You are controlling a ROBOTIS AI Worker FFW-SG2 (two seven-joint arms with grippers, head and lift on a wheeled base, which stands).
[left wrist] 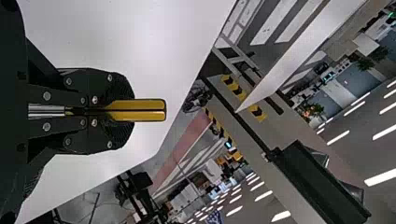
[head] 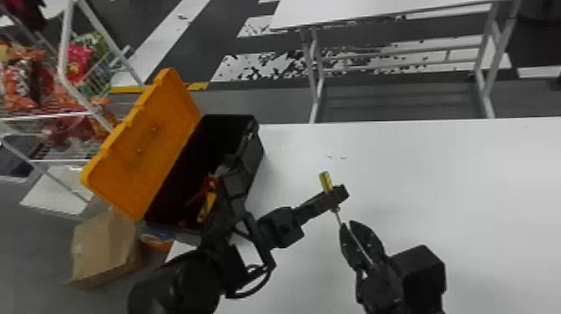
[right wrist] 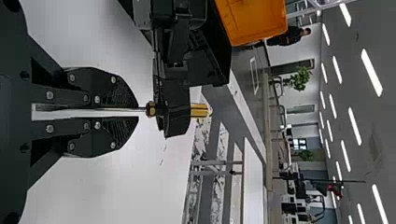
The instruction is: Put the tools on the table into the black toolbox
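Far left in the head view: wire rack [head: 64, 46] loaded with bright snack bags [head: 77, 62]. Below it, nearer me, sat a cardboard box [head: 100, 246]. Next, the black toolbox [head: 254, 154], its orange lid [head: 144, 146] thrown open on the left side. Inside lay a red tool [head: 204, 188] and a yellow tool [head: 206, 207], partly hidden; type of each could not be told. My left arm crossed in front of the toolbox's near part.

Right of the toolbox, my left end effector [head: 334, 197] was closed on the screwdriver [head: 325, 180], gripping it around the handle. In the left wrist view the yellow handle protruded past the fingertips. The screwdriver was held over the white counter [head: 480, 188], outside the toolbox, handle end farther from me, shaft pointing back toward my right side.

Rightmost, my right end effector [head: 348, 224] had its fingers slightly parted. The shaft ran into the narrow gap between them, closer to one finger; I could not tell whether it touched.
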